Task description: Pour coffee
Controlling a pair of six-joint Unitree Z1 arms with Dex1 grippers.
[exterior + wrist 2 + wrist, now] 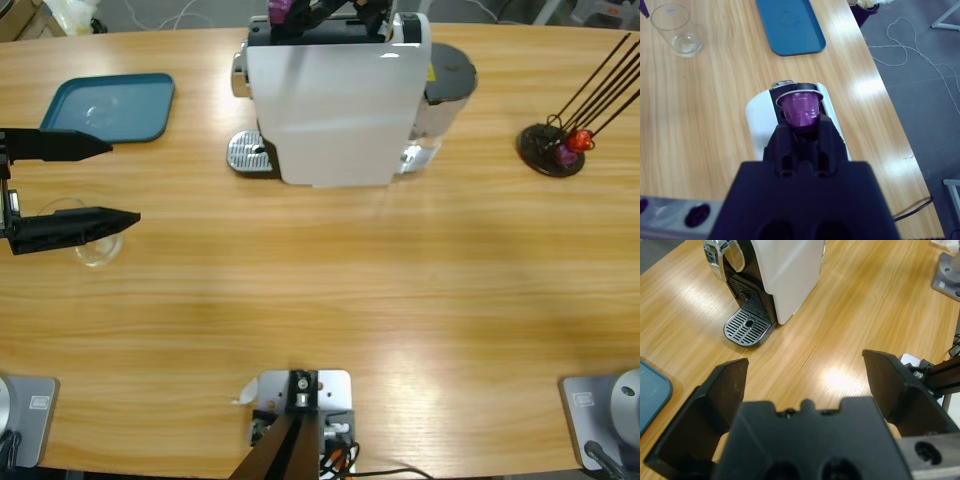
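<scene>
The long pale wooden tabletop [400, 290] carries a white box-shaped capsule coffee machine [335, 100] at its far middle, with a round perforated metal drip tray [250, 155] at the machine's foot. A teal rounded plastic tray [110, 107] lies toward the far left. At the far right stands a round black capsule rack with thin dark rods [560, 140], holding a purple and a red capsule at its base.

The left gripper [115, 182] comes in from the left edge, its two black fingers [70, 147] spread wide apart with nothing between them. Under the nearer finger stands a clear drinking glass [88, 235]; a thin trace at its bottom may be the coffee [686, 46], though the colour is hard to make out.

The right gripper [802, 127] hangs over the top of the machine, its fingers closed on a purple foil-rimmed coffee capsule [800, 107], which sits at the machine's top opening.
</scene>
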